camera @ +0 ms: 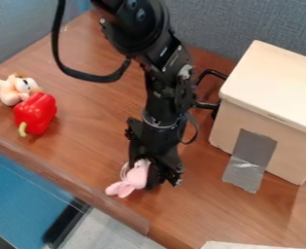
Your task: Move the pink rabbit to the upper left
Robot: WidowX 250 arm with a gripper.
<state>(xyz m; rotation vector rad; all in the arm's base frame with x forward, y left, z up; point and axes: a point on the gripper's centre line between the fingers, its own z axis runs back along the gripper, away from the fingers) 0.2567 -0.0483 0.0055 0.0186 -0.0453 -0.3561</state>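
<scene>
At the lower middle of the camera view, near the table's front edge, the black gripper (pixel 148 174) hangs low over the wood surface. The pink rabbit (pixel 134 178) is right at its lower end, against its left and front side. Its ears point down to the left, and its upper part is partly hidden by the gripper. Whether the rabbit is held or only touched, I cannot tell.
A red toy pepper (pixel 36 114) lies at the left, against a cream and orange plush toy (pixel 15 88). A pale box (pixel 265 109) with grey tape (pixel 250 160) stands at the right. A raised clear edge (pixel 64 177) borders the table's lower left side.
</scene>
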